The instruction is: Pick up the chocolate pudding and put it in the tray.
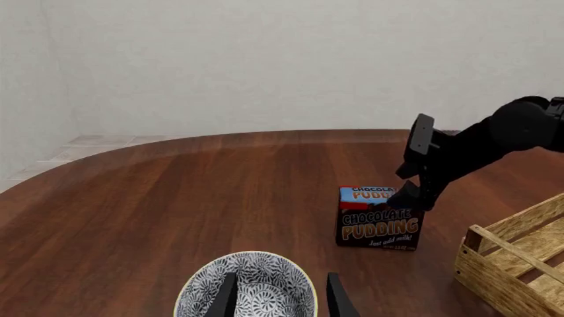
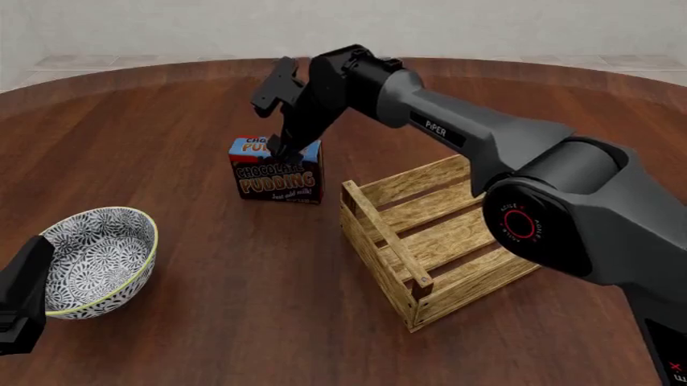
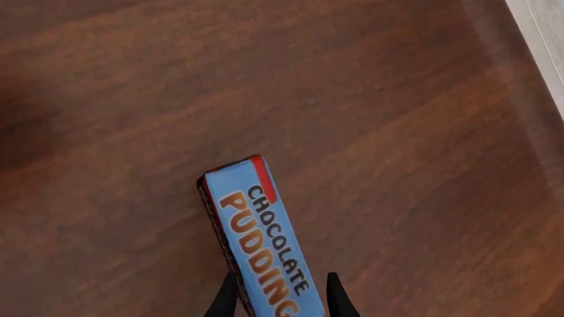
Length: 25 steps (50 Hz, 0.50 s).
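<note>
The chocolate pudding is a small dark brown box with a light blue top, standing upright on the wooden table just left of the tray, a light slatted crate. My right gripper reaches down onto the box's top at its right end. In the right wrist view its fingers stand on either side of the blue top, jaws open. The left wrist view shows the box, the right gripper and a corner of the tray. My left gripper is open and empty above the bowl.
A black-and-white patterned bowl with a yellow rim sits at the front left, under my left gripper; it also shows in the left wrist view. The right arm stretches above the tray's far side.
</note>
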Each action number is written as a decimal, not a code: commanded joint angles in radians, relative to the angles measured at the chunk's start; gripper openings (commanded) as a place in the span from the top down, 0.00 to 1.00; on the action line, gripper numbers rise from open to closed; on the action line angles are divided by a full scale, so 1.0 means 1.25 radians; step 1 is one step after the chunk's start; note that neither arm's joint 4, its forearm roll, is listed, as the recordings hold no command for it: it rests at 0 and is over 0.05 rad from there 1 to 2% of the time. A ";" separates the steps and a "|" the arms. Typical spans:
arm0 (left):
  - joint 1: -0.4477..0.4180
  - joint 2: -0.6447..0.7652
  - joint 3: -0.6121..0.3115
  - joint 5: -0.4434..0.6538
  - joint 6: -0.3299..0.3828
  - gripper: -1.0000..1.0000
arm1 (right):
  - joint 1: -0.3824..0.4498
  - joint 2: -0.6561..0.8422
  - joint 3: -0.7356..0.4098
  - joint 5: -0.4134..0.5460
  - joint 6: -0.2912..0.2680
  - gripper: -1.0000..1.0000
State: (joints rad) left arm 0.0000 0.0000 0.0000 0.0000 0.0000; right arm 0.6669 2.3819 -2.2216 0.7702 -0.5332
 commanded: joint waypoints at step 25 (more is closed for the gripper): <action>0.000 0.000 0.000 0.000 0.000 0.00 | 0.000 0.018 -0.008 -0.008 0.015 0.00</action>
State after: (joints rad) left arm 0.0000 0.0000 0.0000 0.0000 0.0000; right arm 0.6686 2.3972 -2.2239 0.7590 -0.5183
